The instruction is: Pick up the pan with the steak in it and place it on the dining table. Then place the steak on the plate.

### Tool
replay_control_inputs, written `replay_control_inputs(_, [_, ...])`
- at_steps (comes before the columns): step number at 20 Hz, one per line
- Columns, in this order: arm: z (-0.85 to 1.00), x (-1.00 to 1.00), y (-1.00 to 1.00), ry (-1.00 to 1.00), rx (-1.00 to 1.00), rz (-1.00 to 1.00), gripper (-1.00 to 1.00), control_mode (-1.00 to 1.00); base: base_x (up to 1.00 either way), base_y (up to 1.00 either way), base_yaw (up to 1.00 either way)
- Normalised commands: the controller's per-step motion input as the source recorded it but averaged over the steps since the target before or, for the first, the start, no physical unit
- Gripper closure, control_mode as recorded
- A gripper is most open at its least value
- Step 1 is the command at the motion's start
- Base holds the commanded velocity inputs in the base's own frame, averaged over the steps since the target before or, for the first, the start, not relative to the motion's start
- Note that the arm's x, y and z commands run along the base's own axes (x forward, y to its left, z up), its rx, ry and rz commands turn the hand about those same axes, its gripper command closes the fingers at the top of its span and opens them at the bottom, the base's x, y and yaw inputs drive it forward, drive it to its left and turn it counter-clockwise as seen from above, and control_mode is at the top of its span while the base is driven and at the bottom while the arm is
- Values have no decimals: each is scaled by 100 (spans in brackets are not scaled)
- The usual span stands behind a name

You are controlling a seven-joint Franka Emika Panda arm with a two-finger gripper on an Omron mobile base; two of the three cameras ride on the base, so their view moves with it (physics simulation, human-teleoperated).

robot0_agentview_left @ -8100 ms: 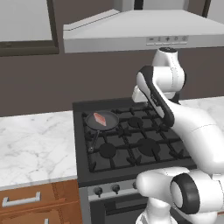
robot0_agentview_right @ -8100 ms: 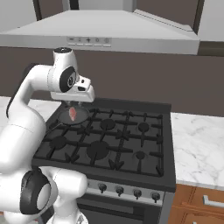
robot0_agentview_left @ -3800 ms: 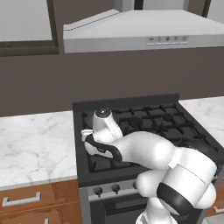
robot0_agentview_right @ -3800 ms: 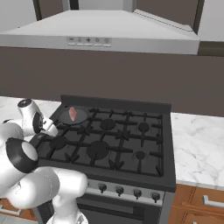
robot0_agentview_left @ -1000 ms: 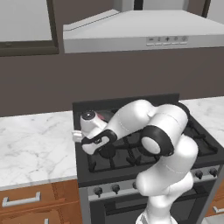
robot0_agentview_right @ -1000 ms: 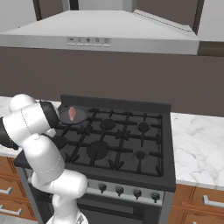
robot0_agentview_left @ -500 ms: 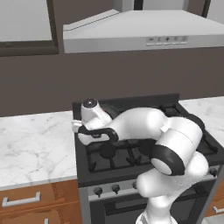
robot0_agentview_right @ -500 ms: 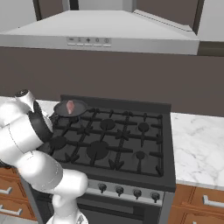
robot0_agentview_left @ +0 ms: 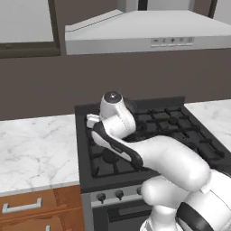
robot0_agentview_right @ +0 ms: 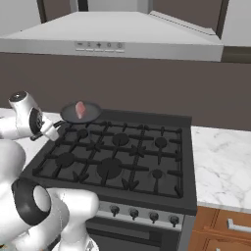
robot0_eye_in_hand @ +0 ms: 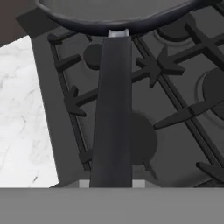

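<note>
End effector sits at the left edge of the stove, clamped narrow on the long black handle of the pan. In the hand view the handle runs straight out from between the fingertips to the pan's dark rim. In the right base view the pan reaches out beyond the end effector and looks raised above the grates over the far left burner; contact with the grate cannot be confirmed. Steak lies inside the pan, pinkish-red, near its middle, ahead of the end effector. Below the handle: black grates and a round burner cap. To the left of the end effector in the hand view, white marble counter meets the stove edge. In the left base view the white arm bends low across the stove's left side, covering the pan. Grey hood hangs above the stove.
</note>
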Motion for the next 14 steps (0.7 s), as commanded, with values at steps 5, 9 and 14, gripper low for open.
replay_control_inputs(5, [40, -82, -64, -24, 8, 0, 100, -100, 0, 0, 0])
replay_control_inputs(9, [33, -80, -62, -23, 10, 2, 100, -100, 0, 0, 0])
replay_control_inputs(14, [32, -84, -60, -16, 9, 7, 100, -100, 0, 0, 0])
